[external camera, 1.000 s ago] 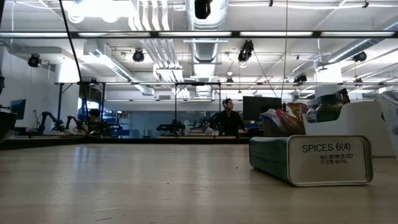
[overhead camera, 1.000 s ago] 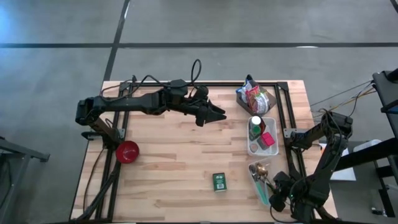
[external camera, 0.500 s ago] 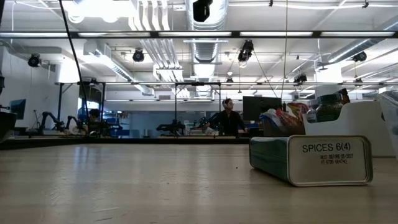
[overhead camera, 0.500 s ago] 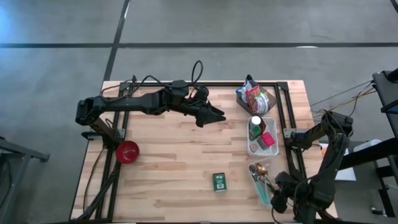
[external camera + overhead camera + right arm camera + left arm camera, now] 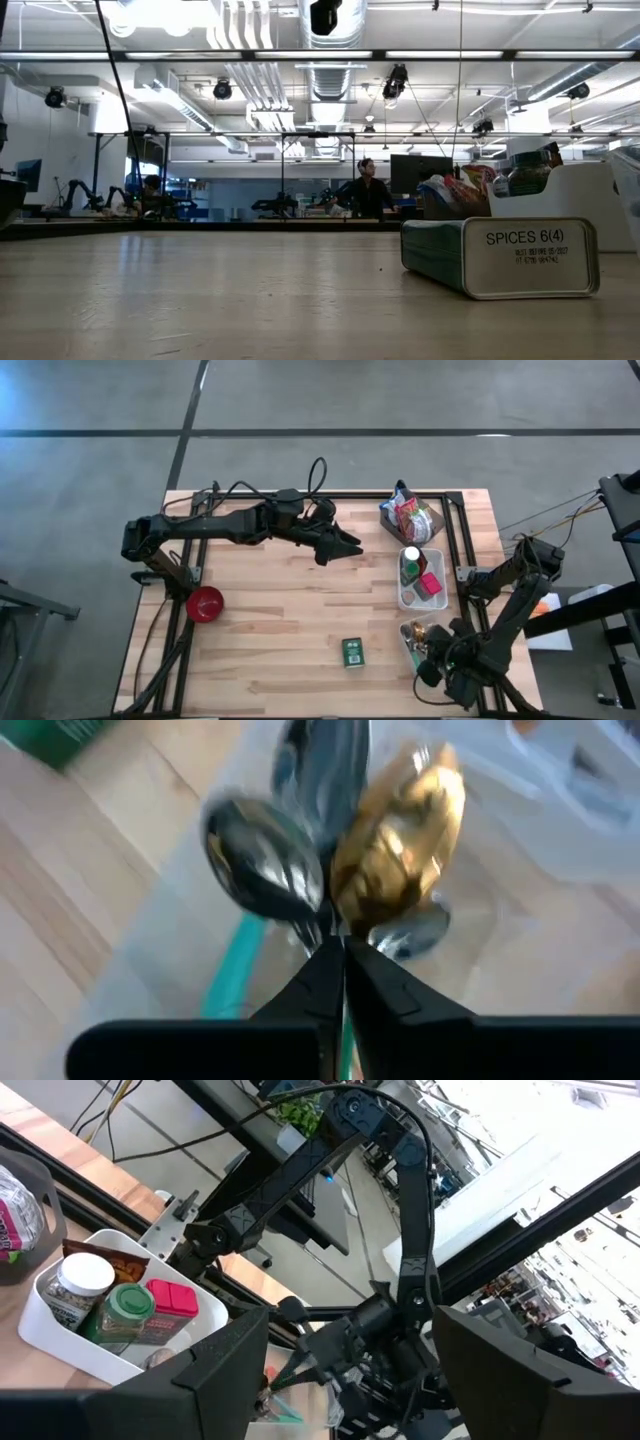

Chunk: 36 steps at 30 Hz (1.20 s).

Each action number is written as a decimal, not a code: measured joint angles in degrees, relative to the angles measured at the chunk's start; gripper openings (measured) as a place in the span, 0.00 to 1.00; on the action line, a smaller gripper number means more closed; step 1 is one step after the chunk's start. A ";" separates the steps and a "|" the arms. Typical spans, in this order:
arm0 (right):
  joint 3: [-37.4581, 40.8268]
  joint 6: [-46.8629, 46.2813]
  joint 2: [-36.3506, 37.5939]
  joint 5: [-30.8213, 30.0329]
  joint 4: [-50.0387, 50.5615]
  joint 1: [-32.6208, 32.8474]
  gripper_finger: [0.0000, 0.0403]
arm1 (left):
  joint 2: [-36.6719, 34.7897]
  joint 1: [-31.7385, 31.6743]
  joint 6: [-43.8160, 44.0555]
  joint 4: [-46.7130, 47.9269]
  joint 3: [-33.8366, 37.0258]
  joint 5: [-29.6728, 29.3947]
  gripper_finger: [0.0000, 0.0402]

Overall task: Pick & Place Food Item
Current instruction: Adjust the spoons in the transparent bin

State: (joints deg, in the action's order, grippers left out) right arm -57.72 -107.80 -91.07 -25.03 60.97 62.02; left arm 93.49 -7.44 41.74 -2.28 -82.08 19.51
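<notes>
A green spice tin (image 5: 352, 652) lies flat on the wooden table near its front edge; the low view shows it close up (image 5: 500, 256). My right gripper (image 5: 427, 663) hangs at the front right, pointing steeply down, shut over a clear tray of spoons (image 5: 416, 637). In its wrist view the shut tips (image 5: 341, 948) stand where a silver spoon (image 5: 265, 855) and a gold spoon (image 5: 400, 830) narrow to their handles. My left gripper (image 5: 347, 545) is held open above the middle of the table's far half, with nothing between its fingers (image 5: 350, 1325). My right gripper comes at the spoons from above with its fingers shut. The tips stand right at the spoons' necks (image 5: 335, 925), but I cannot tell whether they touch or hold any of them.
A white bin (image 5: 420, 595) holds spice jars at the right. Behind it stands a container of snack bags (image 5: 408, 515). A red bowl (image 5: 205, 603) sits at the left. A black frame rail (image 5: 455, 550) runs along the right side. Bare wood lies between bowl and tin.
My right gripper has swung from the table's front right corner toward the left and the far edge, and now hangs over the spoon tray. The tin, the bins and my left arm have kept still.
</notes>
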 joint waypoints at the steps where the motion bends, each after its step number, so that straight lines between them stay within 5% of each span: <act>1: 0.49 0.02 0.01 1.02 -0.36 0.00 0.03 | 0.00 0.09 0.00 0.02 0.00 0.00 0.70; 5: 2.79 1.78 0.09 5.18 -2.65 -0.23 0.03 | 0.00 0.21 0.00 0.02 0.02 0.02 0.70; 27: -1.82 7.08 2.37 4.24 -4.35 -0.55 0.02 | 0.00 0.21 -1.45 0.60 0.02 0.14 0.70; 31: -3.82 7.47 2.54 3.13 -3.48 -0.55 0.02 | 0.00 0.80 0.50 4.86 0.02 0.83 0.70; 36: -8.82 7.16 3.71 -1.66 3.20 -0.44 0.02 | 0.06 5.51 -8.51 16.54 0.04 -1.34 0.70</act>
State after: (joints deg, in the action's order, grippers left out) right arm -66.55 -100.64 -87.37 -26.69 64.17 61.58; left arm 93.56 -1.93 33.22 14.26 -82.04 18.16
